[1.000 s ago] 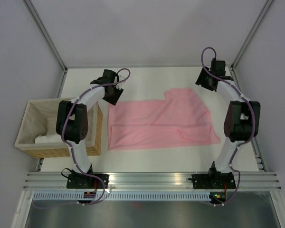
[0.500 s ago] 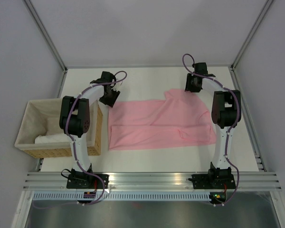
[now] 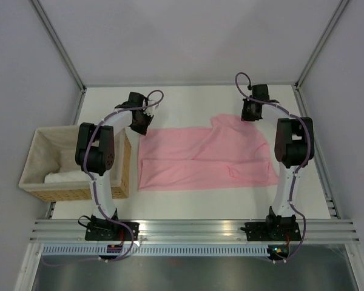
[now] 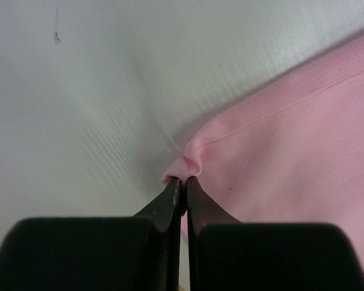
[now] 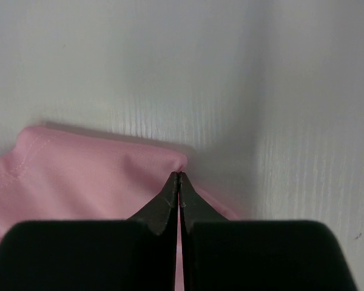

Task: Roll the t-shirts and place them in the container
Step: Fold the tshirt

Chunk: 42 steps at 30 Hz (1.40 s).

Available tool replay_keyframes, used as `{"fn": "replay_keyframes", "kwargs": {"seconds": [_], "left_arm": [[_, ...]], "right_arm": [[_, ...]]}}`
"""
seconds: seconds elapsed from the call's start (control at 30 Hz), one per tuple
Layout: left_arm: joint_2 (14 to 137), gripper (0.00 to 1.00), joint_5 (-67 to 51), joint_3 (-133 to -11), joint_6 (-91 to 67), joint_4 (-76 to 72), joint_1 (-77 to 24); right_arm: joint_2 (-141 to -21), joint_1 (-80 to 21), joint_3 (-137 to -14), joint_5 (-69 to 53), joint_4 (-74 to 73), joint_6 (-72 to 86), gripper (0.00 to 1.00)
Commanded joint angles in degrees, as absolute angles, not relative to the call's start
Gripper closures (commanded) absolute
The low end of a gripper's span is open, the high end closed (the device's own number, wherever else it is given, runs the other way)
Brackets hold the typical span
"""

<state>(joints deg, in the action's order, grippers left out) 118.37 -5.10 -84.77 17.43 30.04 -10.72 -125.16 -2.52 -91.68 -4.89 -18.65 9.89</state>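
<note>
Pinching t-shirt (image 3: 206,157) | left tool (image 4: 183,180): far-left corner | right tool (image 5: 179,174): far-right edge

Hidden from you: the t-shirt (image 4: 279,151) corner nipped inside the left gripper (image 4: 181,182), and likewise inside the right gripper (image 5: 179,176). Cut off: the rest of the t-shirt, running past both wrist views' edges.

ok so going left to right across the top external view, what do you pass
wicker basket → left gripper, pinching the shirt's far-left corner → pink t-shirt → right gripper, pinching its far-right corner. The shirt's near edge runs a little further right than that gripper.
</note>
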Motion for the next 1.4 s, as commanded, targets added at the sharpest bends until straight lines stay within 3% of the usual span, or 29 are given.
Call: {"fn": "replay_keyframes", "kwargs": {"seconds": [0.0,0.4,0.9,1.37], "left_arm": [[114.0,0.98,-9.5,-82.4,18.8,26.5,-10.5],[103.5,0.98,-8.8,-75.3,23.1,21.5,-10.5],[95.6,0.98,-10.7,-65.5,28.7,20.5,-10.4],[93.3,0.98,-11.4,-58.7,32.1,22.9,-10.1]], "right_arm": [[-117.3,-2.7,-88.7,-7.0,-14.8,9.0,1.0],[-100.7,-2.6,-72.5,-6.5,-9.7,12.7,1.0],[-76.7,-2.5,-48.4,4.3,-12.4,17.1,1.0],[-74.8,-2.4,-36.0,5.1,-7.4,22.1,1.0]]}}
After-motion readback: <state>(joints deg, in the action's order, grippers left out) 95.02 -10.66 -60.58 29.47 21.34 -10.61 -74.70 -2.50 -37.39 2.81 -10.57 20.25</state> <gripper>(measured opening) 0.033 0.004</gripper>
